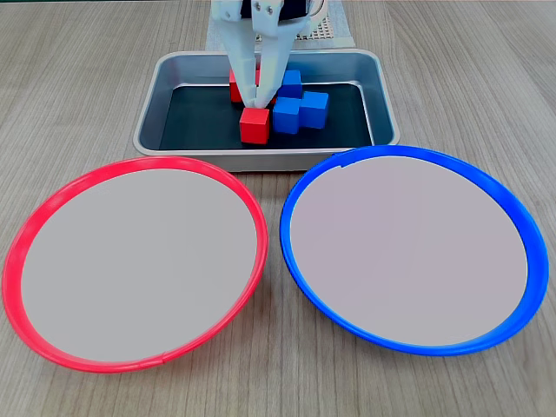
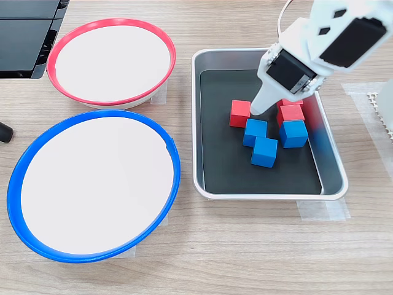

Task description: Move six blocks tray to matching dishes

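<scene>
The silver tray [image 1: 167, 87] [image 2: 209, 184] holds three red and three blue blocks. In both fixed views one red block [image 1: 254, 124] [image 2: 240, 113] sits apart from the rest. A blue block [image 1: 287, 113] [image 2: 255, 131] is next to it, with two more blue blocks [image 2: 264, 152] [image 2: 294, 133] close by. Two red blocks [image 2: 290, 114] lie partly under the arm. My white gripper [image 1: 254, 95] [image 2: 255, 110] reaches down into the tray between the red blocks. Its tips are drawn together and hold nothing. The red-rimmed dish [image 1: 52, 200] [image 2: 73, 31] and the blue-rimmed dish [image 1: 512, 217] [image 2: 37, 147] hold nothing.
The two dishes stand side by side on the wooden table, close to one long side of the tray. A black device [image 2: 27, 37] lies at the table's edge beside the red-rimmed dish. Tape strips [image 2: 322, 210] hold the tray down.
</scene>
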Robot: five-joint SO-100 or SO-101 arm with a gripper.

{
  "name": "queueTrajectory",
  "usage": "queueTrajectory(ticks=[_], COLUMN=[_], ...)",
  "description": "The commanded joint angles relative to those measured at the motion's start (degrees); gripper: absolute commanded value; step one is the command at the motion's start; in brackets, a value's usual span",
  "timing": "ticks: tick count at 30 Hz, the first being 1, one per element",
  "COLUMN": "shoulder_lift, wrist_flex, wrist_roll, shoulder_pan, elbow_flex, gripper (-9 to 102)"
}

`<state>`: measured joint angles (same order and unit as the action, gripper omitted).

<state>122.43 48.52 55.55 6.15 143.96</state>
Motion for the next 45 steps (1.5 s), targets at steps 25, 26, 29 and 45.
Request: queueTrajectory(ticks=[25,26,29,45], shoulder_lift=[-21.3,-21.7,-22.3,-18.6], wrist_flex=[14.1,14.0,13.9,26.9], wrist_roll=[13.8,15.8,23.6,23.6], shoulder_pan=[2.0,2.3,4.3,6.3], elbow_flex=[-24.4,-24.6,-24.5,-34.8], gripper=[23,23,22,0])
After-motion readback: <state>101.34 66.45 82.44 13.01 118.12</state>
